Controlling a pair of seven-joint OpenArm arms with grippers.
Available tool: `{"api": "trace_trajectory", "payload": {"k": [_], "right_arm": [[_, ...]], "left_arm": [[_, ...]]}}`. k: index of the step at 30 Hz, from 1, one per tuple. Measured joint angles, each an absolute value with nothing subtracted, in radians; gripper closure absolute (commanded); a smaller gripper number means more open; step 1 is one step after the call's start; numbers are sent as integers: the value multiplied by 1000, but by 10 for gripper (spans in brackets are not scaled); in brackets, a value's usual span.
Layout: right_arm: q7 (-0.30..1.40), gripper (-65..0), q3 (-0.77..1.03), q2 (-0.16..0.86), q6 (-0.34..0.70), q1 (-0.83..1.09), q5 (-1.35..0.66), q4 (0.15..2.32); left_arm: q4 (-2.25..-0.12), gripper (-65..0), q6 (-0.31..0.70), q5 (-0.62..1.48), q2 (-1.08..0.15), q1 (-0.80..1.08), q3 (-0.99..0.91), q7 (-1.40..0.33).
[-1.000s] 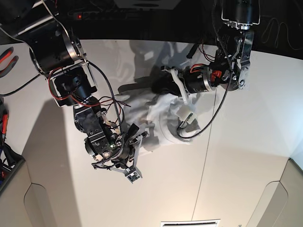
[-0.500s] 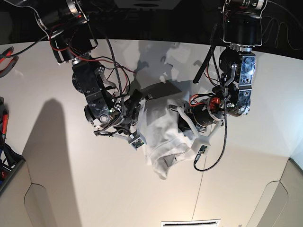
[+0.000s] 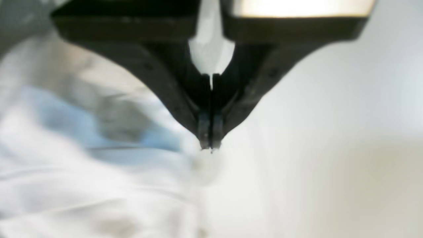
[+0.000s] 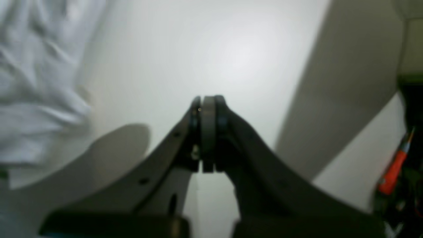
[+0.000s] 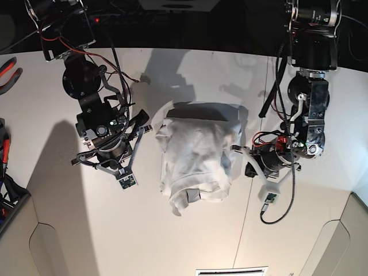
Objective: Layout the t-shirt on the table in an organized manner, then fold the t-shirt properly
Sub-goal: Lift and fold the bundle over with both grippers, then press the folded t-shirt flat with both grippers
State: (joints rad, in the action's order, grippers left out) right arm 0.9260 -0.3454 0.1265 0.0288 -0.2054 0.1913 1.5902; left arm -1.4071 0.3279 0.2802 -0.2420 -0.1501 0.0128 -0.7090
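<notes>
T-shirt (image 5: 195, 155) crumpled on table (image 5: 69, 201)

Soft wrinkled cloth t-shirt (image 5: 195, 158); smooth matt table (image 5: 299, 230).

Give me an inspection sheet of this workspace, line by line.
Surface: white table with a thin dark seam; beige cut-outs at the near corners.
Job's things: white t-shirt lies bunched and wrinkled between the two arms, not laid out.
Clutter: red-handled pliers at the edge on the right arm's side.
Hands: left hand shut, its tip at the cloth; right hand shut, nothing visible between its pads. Whether either pinches fabric is unclear.
Cables: red and black wires loop along both arms.
Surroundings: dark background behind the table.
</notes>
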Motion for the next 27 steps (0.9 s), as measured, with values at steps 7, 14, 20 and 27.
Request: {"api": "trace_trajectory", "payload": {"k": [7,14,20,27], "right_arm": [[800,0,-347,73,173,-214,-92,1778],[770,0,-266,-34,236,-285,-160,1621],[825,0,30,-81,443,-421,-505,1282],[879,0,161,-96,558,-493,-648,1015]], "left_arm": [[-1407,0,273,252,-311,-150,-1,-707],[-1414,0,587,844,-307,-150,-138,-918],[-1414,0,666,1184,-242,-118,-162,-1121],[-1375,0,667,1121,-105,-70,-91,-1094]]}}
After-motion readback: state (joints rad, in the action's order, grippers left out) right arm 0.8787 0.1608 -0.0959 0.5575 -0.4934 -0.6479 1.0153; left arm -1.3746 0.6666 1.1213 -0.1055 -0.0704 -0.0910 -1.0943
